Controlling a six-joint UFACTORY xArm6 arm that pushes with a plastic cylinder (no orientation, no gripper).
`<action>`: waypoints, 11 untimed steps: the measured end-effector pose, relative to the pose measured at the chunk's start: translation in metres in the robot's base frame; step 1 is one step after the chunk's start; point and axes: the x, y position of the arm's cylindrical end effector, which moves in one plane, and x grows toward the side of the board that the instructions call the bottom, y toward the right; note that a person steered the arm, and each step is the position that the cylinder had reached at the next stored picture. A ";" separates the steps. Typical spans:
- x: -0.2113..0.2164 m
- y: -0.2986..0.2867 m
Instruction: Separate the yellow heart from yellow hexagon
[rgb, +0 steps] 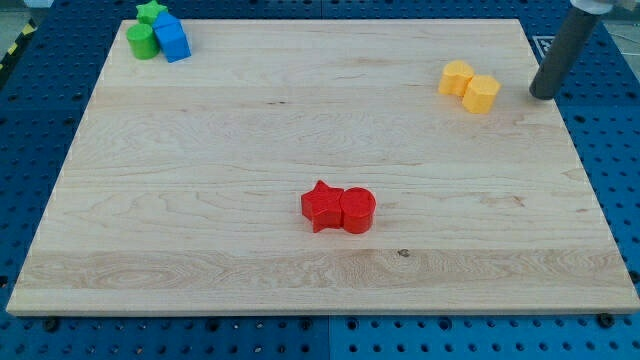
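Note:
A yellow heart (457, 77) and a yellow hexagon (482, 94) lie touching each other near the view's top right of the wooden board (300, 140). The heart is up-left of the hexagon. My tip (543, 96) stands on the board's right edge, a short way to the right of the hexagon and apart from it.
A red star (321, 206) and a red cylinder (358, 211) touch each other at lower centre. At the top left corner a green star (151, 12), a green cylinder (142, 42) and a blue block (171, 38) form a cluster.

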 end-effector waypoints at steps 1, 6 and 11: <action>-0.010 -0.015; -0.012 -0.077; -0.013 -0.150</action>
